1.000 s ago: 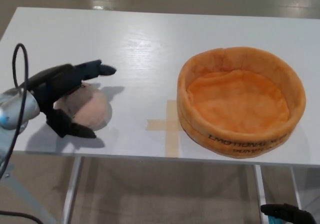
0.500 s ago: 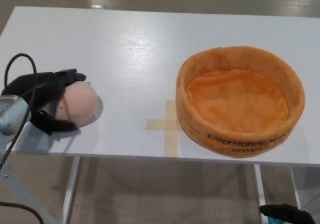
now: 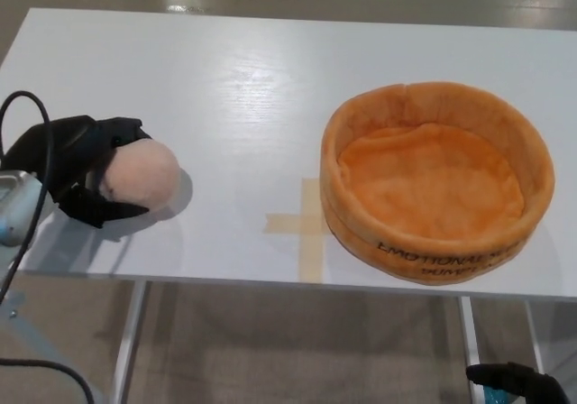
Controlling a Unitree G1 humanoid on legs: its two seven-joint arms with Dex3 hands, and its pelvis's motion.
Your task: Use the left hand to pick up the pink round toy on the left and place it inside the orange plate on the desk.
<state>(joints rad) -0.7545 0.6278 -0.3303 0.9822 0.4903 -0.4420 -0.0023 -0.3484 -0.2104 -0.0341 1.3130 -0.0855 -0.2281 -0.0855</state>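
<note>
Here the left hand (image 3: 77, 165) is clamped around the pink toy (image 3: 140, 176) at nine o'clock on the white desk (image 3: 243, 79), near its left edge. The orange plate (image 3: 436, 180) sits empty at three o'clock, well apart. A tape cross (image 3: 302, 224) lies between them. The right hand (image 3: 514, 381) shows at five o'clock below the desk; I cannot tell its grip.

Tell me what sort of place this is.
Probably a lab or test room, not a home: a plain white table marked with a tan tape cross, a bare polished floor, and only a pink round toy and an orange plate laid out.
</note>
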